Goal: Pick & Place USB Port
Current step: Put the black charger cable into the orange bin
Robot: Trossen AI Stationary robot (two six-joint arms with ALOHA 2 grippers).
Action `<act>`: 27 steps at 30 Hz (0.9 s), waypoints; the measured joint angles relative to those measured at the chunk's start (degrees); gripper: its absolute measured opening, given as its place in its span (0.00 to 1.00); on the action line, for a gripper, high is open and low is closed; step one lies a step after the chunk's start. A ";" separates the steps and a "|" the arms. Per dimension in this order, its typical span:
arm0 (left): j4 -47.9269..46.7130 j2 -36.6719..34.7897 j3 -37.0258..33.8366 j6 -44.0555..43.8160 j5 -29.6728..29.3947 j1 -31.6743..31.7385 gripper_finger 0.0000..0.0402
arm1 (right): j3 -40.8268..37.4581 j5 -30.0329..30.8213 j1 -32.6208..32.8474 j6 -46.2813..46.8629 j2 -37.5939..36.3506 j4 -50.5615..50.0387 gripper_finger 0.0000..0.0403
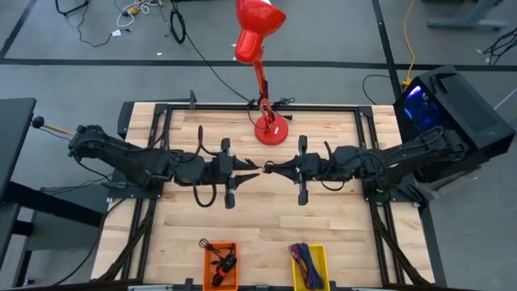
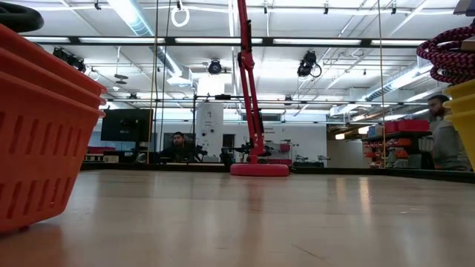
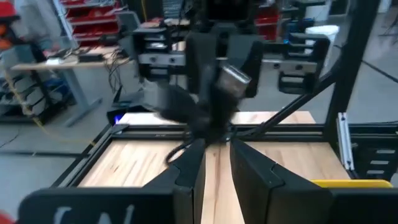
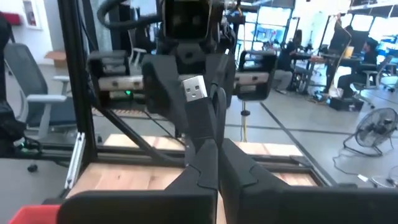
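Both grippers met at frame centre, above table (image 1: 323, 218). Right gripper (image 4: 214, 149) clamped on USB cable (image 4: 198, 102), plug pointing up. Left gripper (image 3: 216, 146) part open at dark cable end, apparently same cable. Judged mid-handover; placing in orange bin (image 1: 208, 257) or yellow bin (image 1: 321, 257), lower frame, remained.

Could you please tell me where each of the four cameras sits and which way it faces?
High view: overhead, looking straight down on the table; both arms meet mid-table.
Low view: at tabletop height, looking level at the red lamp; no arm shows.
Left wrist view: looks past the left pincer toward the right arm.
Right wrist view: looks past the right pincer, shut on a USB plug.
Shared: high and low views both show the lamp.
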 joint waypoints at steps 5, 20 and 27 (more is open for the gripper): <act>2.29 1.14 0.00 0.92 0.20 0.22 0.20 | 0.00 -1.43 0.17 -0.03 -0.02 3.04 0.00; 10.64 5.93 -0.05 5.38 0.43 1.16 0.20 | 0.00 -1.41 1.11 -0.20 -0.11 3.56 0.00; 9.83 6.00 -0.04 6.64 1.01 0.65 0.20 | 0.00 -1.42 1.09 -0.20 -0.05 3.13 0.00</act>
